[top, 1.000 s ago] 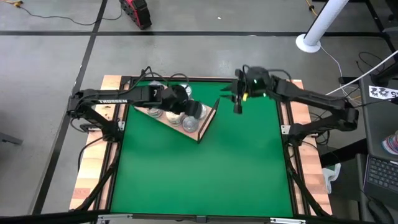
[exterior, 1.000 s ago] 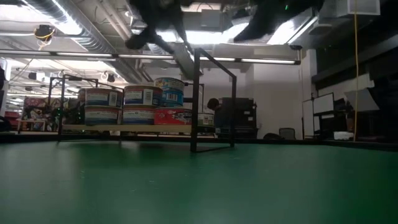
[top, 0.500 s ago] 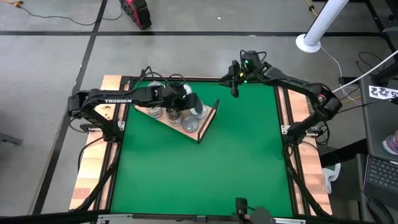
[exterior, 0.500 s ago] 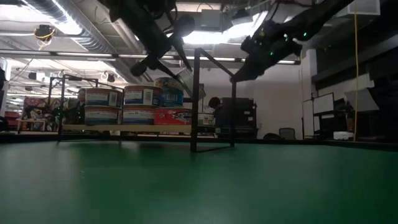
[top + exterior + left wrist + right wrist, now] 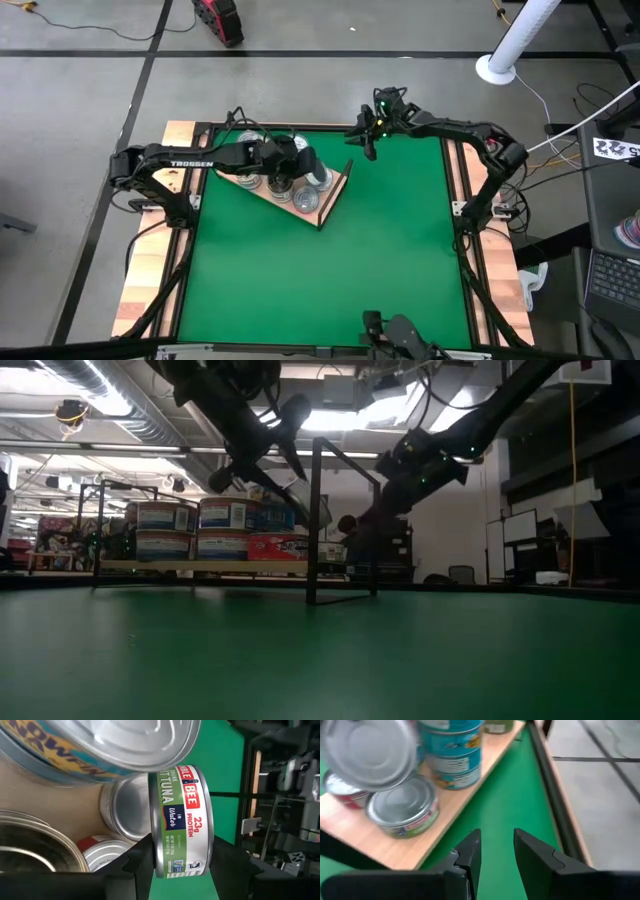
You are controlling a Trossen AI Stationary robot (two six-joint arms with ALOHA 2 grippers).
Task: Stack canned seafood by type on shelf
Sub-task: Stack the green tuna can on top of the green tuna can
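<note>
The shelf [image 5: 322, 206], a light wooden board with a black wire frame end [image 5: 338, 183], lies slantwise at the far left of the green mat. Several tins of canned seafood [image 5: 228, 528] stand on it in low stacks. My left gripper [image 5: 306, 164] hangs over them, shut on a green-labelled tuna tin [image 5: 182, 820]. My right gripper [image 5: 497, 845] is open with nothing between its fingers. It hovers near the table's far edge, just right of the wire frame end [image 5: 366, 143]. In the right wrist view, a teal-labelled stack [image 5: 452, 755] and a single green-labelled tin [image 5: 402, 807] stand on the board. My left gripper pinches the tuna tin between its two fingers [image 5: 137, 862], one on each flat end [image 5: 156, 851], so the label side faces out between them. The fingers come slanting down from the table's left. The tin hangs tilted, clear above the tins on the shelf.
The mat [image 5: 330, 280] to the near side and right of the shelf is bare. The table's black rail and wooden border [image 5: 555, 795] run along the far edge beside my right gripper. A white pole [image 5: 515, 40] stands off the table at the far right.
My right gripper has swung toward the table's far left and come down, ending close to the shelf's wire frame end. My left gripper has come down with the tuna tin toward the stacked tins and rolled its wrist, so the tin has tipped.
</note>
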